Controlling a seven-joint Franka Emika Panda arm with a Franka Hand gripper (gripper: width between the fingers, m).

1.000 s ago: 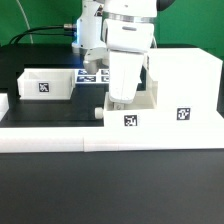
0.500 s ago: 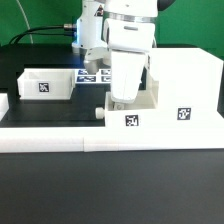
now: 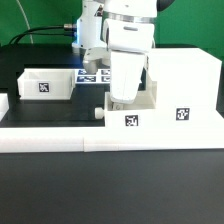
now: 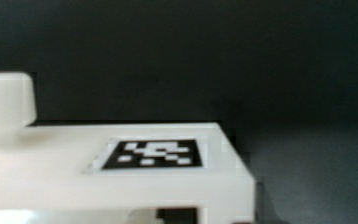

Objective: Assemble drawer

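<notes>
The hand is hanging low at the drawer box; I cannot tell its opening. It is holding still, not shoving the drawer box askew.

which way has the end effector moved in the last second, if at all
No. In the exterior view the end effector sits at the same spot as before, just above the front tag on the big white part, with no shift against the marker board.
</notes>
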